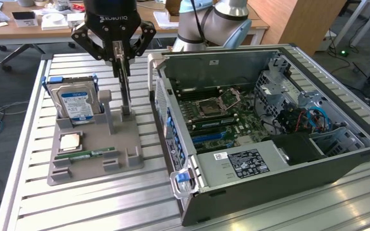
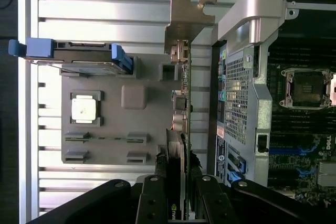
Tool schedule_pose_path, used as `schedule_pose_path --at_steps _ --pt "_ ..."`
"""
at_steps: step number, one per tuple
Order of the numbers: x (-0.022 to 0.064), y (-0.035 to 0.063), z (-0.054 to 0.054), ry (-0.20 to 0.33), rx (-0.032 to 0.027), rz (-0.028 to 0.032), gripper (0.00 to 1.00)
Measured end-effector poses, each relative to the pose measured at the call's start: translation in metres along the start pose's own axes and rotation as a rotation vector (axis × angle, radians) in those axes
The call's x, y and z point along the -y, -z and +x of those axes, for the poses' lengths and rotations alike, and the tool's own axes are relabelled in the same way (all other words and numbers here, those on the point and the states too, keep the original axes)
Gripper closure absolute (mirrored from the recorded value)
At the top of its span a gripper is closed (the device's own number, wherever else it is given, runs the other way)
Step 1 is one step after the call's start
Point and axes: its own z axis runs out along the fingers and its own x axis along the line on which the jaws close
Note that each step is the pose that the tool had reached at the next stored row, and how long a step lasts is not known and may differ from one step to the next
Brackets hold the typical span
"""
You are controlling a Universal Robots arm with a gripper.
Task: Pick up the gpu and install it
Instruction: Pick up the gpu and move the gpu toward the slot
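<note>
Table: I see a slatted aluminium table (image 1: 75,202) carrying everything below.
Case: a dark grey open computer tower (image 1: 288,192) lies on its side toward the exterior view's right; its green motherboard faces up.
Arm: a pale blue and silver robot arm (image 1: 217,24) rises behind the tower.
Holder: a flat grey plastic parts holder (image 1: 88,168) sits just beside the tower.
Claw: the black two-finger gripper (image 1: 122,60) points straight down; its jaws are clenched on the card's upper edge (image 2: 177,166).
Card: the thin green gpu with the silver end bracket (image 1: 125,91) stands upright and edge-on, between drive and tower; its lower end is at the holder's rear slot (image 2: 182,103).
Drive: a silver hard drive with a blue label (image 1: 75,103) stands in the holder.
Chip: a square silver processor (image 1: 69,141) lies flat.
Stick: a narrow green RAM stick (image 1: 85,155) lies nearby.
</note>
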Motion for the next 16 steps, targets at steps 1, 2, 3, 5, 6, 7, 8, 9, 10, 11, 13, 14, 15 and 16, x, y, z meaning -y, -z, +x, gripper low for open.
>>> schedule_pose_path --at_steps 1,2,3,5,6,7,8,9,10,11,13,14,15,16 --pt "0.0 0.0 0.0 0.0 0.0 0.0 0.74" --pt "0.0 0.0002 0.0 0.0 0.0001 0.0 0.74" --pt "0.0 0.0006 0.0 0.0 -0.0002 0.0001 0.74" --pt "0.0 0.002 0.0 0.0 0.0 0.0 0.74" --pt "-0.0001 0.0028 -0.0001 0.0 0.0001 0.0 0.74" --pt "-0.0001 0.0037 -0.0001 0.0 0.0 0.0001 0.74" --pt "-0.0001 0.0045 -0.0001 0.0 -0.0001 0.0 0.74" --pt "-0.0001 0.0052 -0.0001 0.0 0.0 0.0 0.74" --pt "-0.0002 0.0056 -0.0001 0.0 0.0 0.0 0.74" --pt "-0.0002 0.0058 -0.0001 0.0 0.0001 0.0 0.74" --pt "-0.0002 0.0059 -0.0002 0.0 0.0001 0.0 0.74" --pt "-0.0002 0.006 -0.0002 0.0 0.0 0.0002 0.74" --pt "-0.0002 0.0064 -0.0003 0.0 0.0 0.0002 0.74" --pt "-0.0002 0.0065 -0.0004 0.0 0.0 0.0001 0.74"
